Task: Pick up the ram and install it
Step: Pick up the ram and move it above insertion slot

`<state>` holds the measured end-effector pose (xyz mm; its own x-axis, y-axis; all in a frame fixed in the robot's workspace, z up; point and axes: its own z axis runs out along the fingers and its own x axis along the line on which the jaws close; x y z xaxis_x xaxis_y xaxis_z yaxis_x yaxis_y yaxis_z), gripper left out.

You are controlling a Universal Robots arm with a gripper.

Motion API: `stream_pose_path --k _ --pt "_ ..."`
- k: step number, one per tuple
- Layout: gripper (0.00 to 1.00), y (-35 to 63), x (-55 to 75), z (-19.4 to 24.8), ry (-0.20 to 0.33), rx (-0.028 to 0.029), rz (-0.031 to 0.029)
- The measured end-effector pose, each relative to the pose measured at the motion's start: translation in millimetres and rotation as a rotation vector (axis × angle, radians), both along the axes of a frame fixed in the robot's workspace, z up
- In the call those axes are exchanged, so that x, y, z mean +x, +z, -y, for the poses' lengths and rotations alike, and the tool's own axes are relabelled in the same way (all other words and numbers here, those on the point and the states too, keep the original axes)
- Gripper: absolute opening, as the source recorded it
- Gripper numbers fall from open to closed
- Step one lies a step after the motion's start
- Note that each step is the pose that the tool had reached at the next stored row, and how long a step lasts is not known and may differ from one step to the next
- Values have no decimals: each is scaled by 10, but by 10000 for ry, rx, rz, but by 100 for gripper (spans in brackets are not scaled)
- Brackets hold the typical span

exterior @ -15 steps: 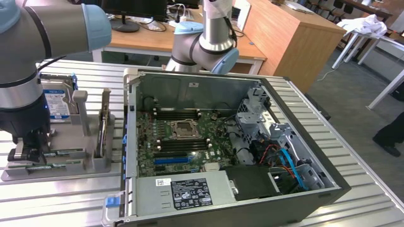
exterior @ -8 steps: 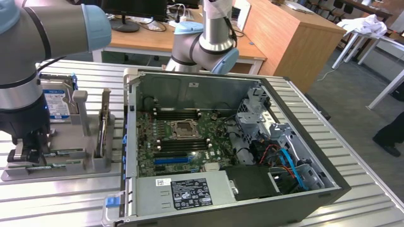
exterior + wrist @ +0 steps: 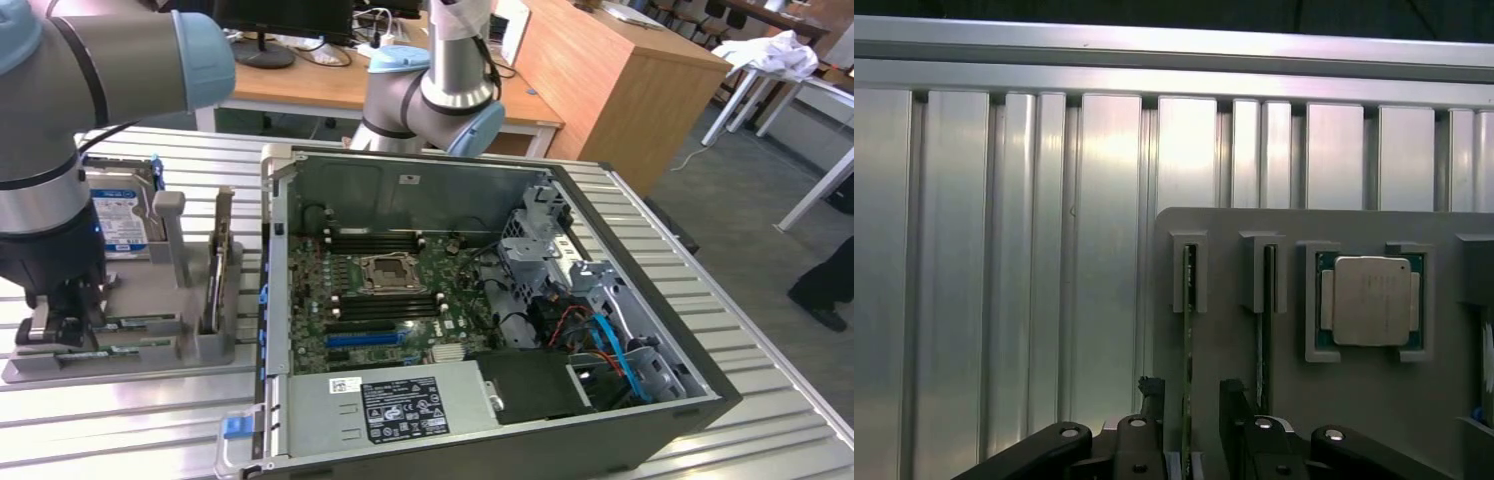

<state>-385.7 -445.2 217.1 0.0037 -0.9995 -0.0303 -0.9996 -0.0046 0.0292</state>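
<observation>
**Q.** Where does the ram lie?

**A.** The ram (image 3: pixel 1189 300) stands on edge in a slot of the grey holder (image 3: pixel 1354 400). It occupies the slot closest to the holder's side edge, where the holder gives way to the bare slatted tabletop (image 3: pixel 1004 300). A second stick (image 3: pixel 1265 300) of the same kind stands in the neighbouring slot, just beside it and parallel. Beyond that, the processor (image 3: pixel 1371 300) sits in a square recess.

**Q.** How does the claw stand?

**A.** The gripper (image 3: pixel 1192 395) is lowered over the ram with its jaws apart. One of the dark fingers (image 3: pixel 1234 410) stands on each side of the stick, with a gap visible between pad and board. Nothing is clamped.

**Q.** What surrounds the holder?

**A.** The holder lies near the tabletop edge at the exterior view's left. A hard drive (image 3: pixel 120 220) stands upright at the holder's far edge. The open computer case (image 3: pixel 400 185) lies just beside the holder, toward the tabletop's middle, with its motherboard (image 3: pixel 387 300) exposed.
</observation>
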Motion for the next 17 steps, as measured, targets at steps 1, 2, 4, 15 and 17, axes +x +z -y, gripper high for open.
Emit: stream_pose_path --k 1,2,4,15,17 --pt "36 -9 0 0 0 0 0" --pt "36 -17 0 0 0 0 0" --pt "36 -35 0 0 0 0 0" --pt "36 -112 0 0 0 -1 -1" --pt "36 -112 0 0 0 -1 -2"
